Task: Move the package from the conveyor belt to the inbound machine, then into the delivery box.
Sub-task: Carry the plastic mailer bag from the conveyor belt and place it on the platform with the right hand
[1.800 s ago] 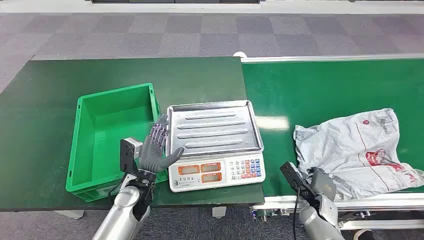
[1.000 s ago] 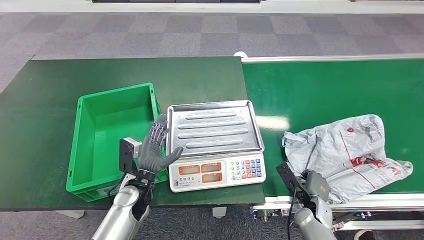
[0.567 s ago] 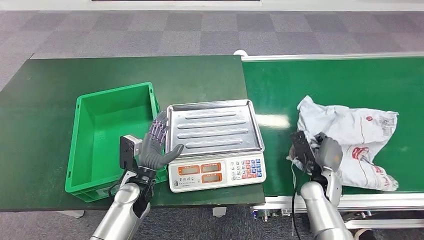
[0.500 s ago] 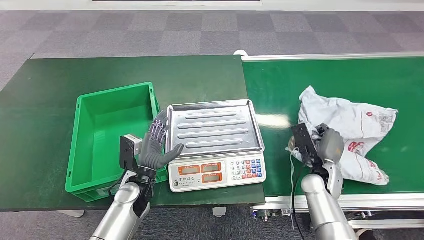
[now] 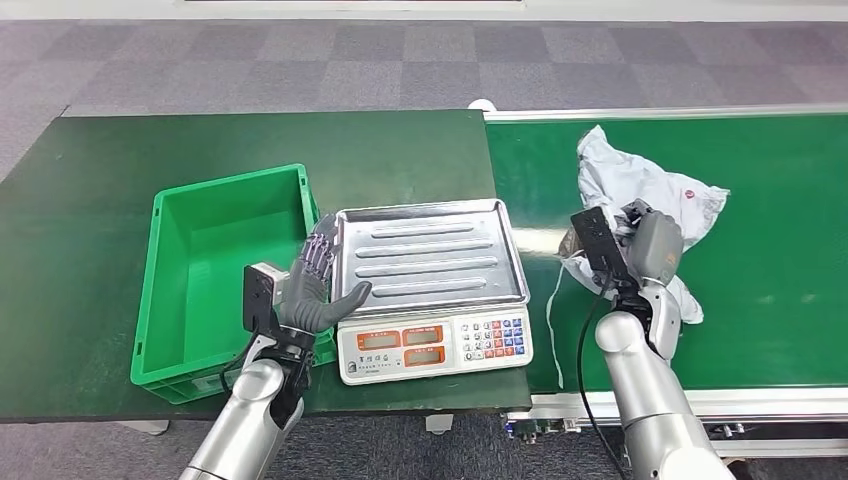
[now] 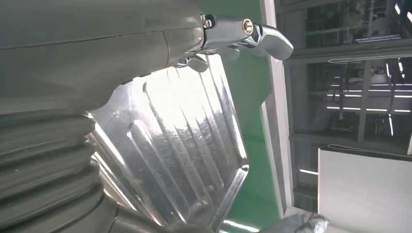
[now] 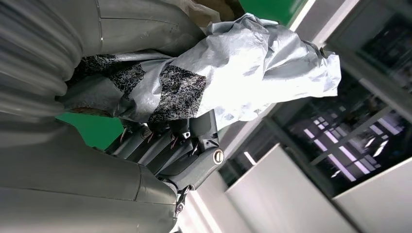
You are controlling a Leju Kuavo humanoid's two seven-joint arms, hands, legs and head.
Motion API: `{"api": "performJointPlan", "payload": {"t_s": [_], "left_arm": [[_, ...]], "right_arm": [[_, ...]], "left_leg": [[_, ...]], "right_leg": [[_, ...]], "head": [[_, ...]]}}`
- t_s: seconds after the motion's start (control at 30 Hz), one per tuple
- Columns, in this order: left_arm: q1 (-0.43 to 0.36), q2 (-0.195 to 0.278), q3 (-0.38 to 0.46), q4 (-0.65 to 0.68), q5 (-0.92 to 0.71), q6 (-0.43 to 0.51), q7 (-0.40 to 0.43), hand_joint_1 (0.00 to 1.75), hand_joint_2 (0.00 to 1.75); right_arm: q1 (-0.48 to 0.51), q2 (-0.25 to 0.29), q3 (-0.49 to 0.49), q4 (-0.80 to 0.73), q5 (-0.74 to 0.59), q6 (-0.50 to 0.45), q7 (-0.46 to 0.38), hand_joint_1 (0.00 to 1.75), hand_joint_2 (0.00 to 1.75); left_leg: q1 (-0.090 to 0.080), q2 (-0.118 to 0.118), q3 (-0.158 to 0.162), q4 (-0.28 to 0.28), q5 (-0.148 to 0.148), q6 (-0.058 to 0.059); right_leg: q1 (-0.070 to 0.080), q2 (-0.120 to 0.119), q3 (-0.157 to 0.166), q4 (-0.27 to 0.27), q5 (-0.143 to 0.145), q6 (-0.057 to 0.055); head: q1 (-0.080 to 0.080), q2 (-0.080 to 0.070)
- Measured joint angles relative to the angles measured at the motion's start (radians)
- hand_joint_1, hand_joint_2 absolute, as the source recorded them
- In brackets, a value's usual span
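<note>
Dark fingers [image 7: 165, 145] of the right hand [image 5: 640, 245] clamp one crumpled grey plastic package [image 5: 640, 185], lifted above the green conveyor belt [image 5: 780, 230]; the hand hides part of the bag. The left hand [image 5: 310, 295], fingers apart and empty, rests at the left edge of one ribbed steel scale [image 5: 430, 290], just right of one green plastic crate [image 5: 215, 280].
</note>
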Motion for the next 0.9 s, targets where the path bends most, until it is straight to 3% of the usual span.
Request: {"api": "performJointPlan", "payload": {"t_s": [0.43,0.63,0.9], "left_arm": [[-0.038,0.008,0.030,0.014,-0.034,0.043,-0.018,0.00,1.75],[-0.041,0.010,0.046,0.017,-0.050,0.055,-0.029,0.00,1.75],[-0.040,0.014,0.050,0.021,-0.071,0.071,-0.051,0.00,1.75]], "right_arm": [[-0.056,0.141,0.344,0.005,0.020,0.106,0.023,1.75,1.75],[-0.056,0.153,0.462,0.006,-0.017,0.111,0.035,1.75,1.75],[-0.056,0.157,0.527,0.003,-0.083,0.176,0.034,1.75,1.75]], "left_leg": [[0.000,0.000,-0.001,0.000,0.001,-0.002],[0.000,0.000,-0.001,0.000,0.001,-0.002],[0.000,0.000,-0.001,0.000,0.001,-0.002]], "right_leg": [[0.002,0.000,-0.003,0.003,-0.001,-0.002],[0.001,0.000,-0.003,0.003,-0.001,-0.002],[0.001,0.000,-0.003,0.003,-0.001,-0.002]], "head": [[0.000,0.000],[0.000,0.000],[0.000,0.000]]}}
